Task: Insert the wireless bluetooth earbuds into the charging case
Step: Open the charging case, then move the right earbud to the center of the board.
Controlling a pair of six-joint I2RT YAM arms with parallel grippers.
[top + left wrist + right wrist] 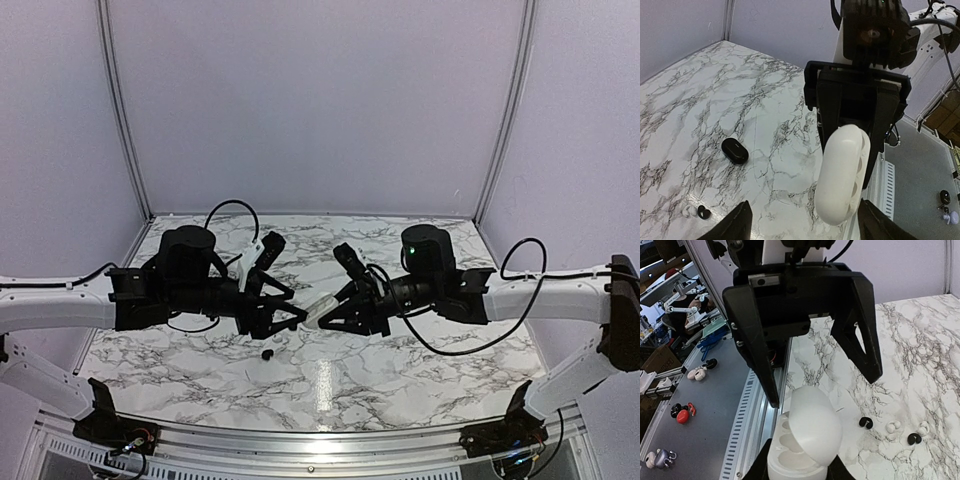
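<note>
left gripper (825,390) is wide open, white case (842,175) dead ahead between its fingers (735,225), long axis pointing at it, right gripper (857,115) clamping the far end.

left arm (50,305): white links, black joints | right arm (545,295): same, green light (408,251) on wrist housing | cables (226,206): black, looped | left gripper (300,303), right gripper (326,313): black, angular fingers, small screws
</note>
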